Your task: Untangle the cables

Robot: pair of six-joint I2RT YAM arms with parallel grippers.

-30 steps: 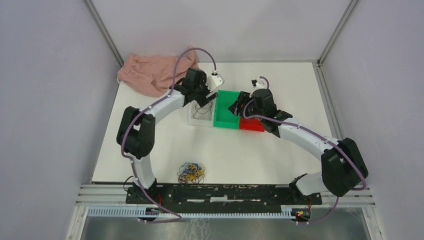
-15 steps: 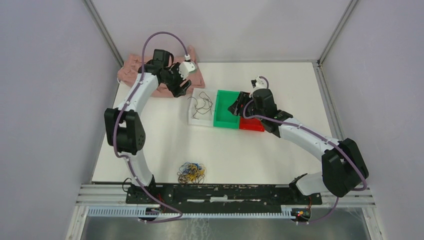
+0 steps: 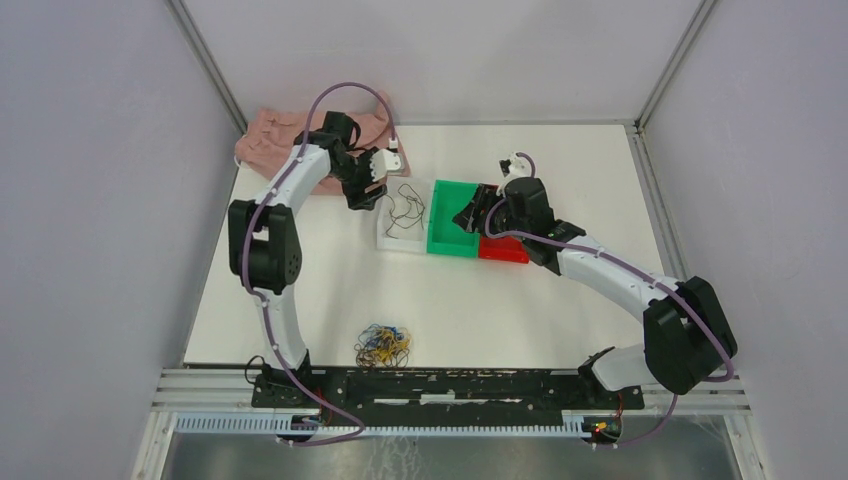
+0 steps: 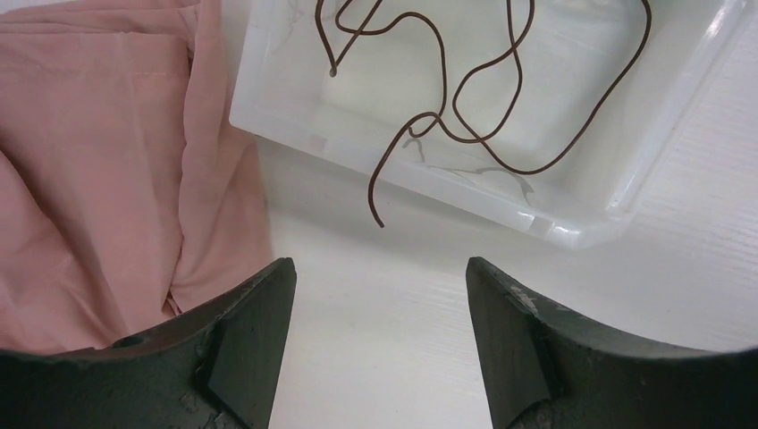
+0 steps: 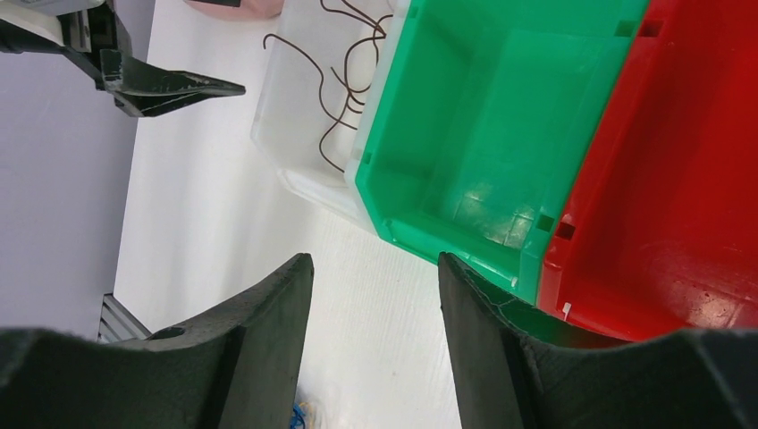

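Note:
A tangle of yellow, blue and dark cables (image 3: 383, 343) lies on the table near the arm bases; its edge shows in the right wrist view (image 5: 299, 416). One dark brown cable (image 3: 405, 212) (image 4: 465, 98) (image 5: 344, 98) lies looped in the clear bin (image 3: 400, 247) (image 4: 572, 234), with one end hanging over the rim. My left gripper (image 3: 365, 197) (image 4: 379, 268) is open and empty, just left of that bin beside the pink cloth. My right gripper (image 3: 468, 215) (image 5: 374, 264) is open and empty over the near corner of the green bin (image 3: 452, 250) (image 5: 501, 116).
A pink cloth (image 3: 290, 145) (image 4: 98, 161) lies crumpled at the back left, touching the clear bin's corner. A red bin (image 3: 503, 250) (image 5: 679, 179) stands against the green one on its right. Grey walls enclose the table on three sides.
My left arm left the clear bin, swung back-left over the pink cloth, then came partway back toward the bin. The brown cable stays in the bin. The right arm hardly moved.

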